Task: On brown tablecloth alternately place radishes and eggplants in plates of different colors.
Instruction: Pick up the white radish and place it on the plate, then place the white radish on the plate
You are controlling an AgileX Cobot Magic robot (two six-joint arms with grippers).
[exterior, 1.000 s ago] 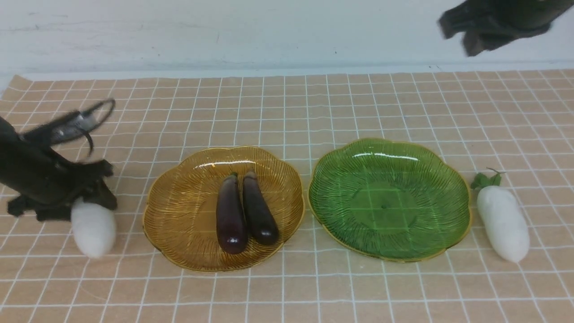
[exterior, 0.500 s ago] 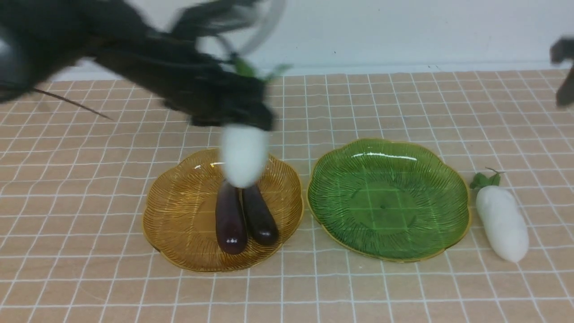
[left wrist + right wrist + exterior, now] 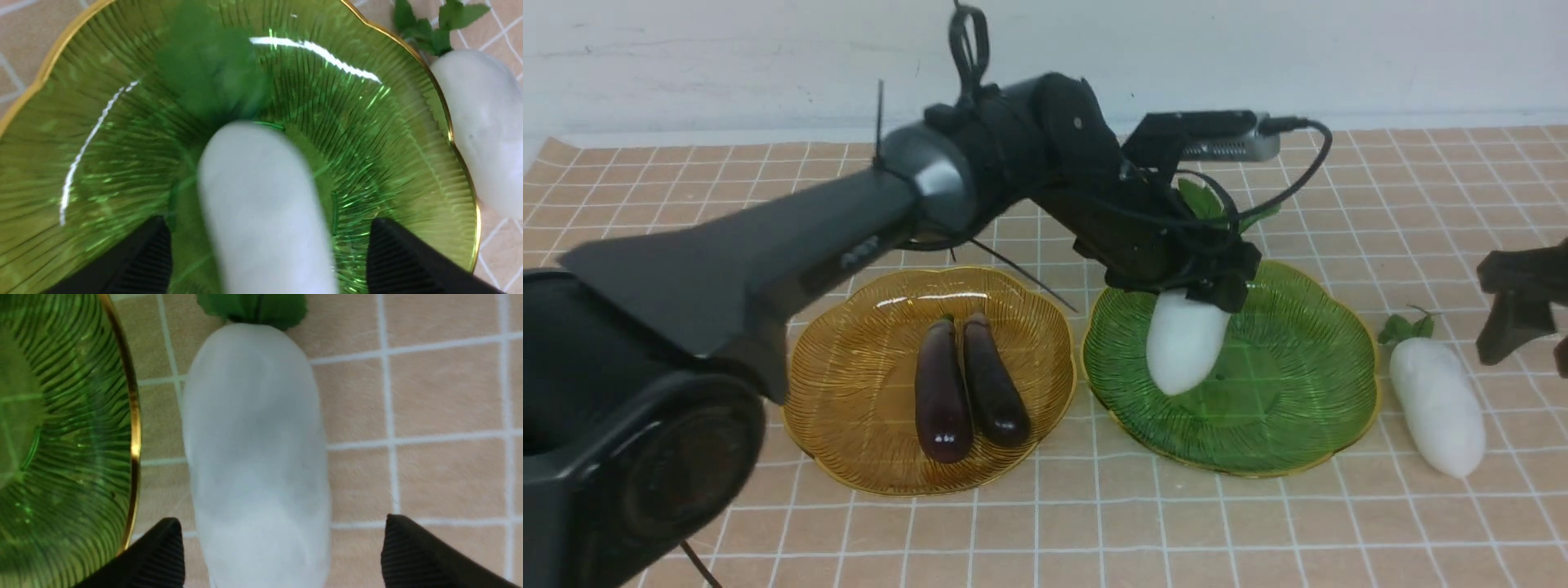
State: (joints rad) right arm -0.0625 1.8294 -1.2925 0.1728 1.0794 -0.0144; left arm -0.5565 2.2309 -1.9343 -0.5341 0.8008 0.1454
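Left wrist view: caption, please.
Open left gripper over a radish in the green plate, second radish beside the rim.

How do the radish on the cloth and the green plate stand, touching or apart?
Apart. The right wrist view shows bare cloth between the radish and the gold rim of the green plate.

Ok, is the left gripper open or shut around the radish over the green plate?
Open: the left gripper has its fingers apart from the radish on both sides, with green plate showing in each gap.
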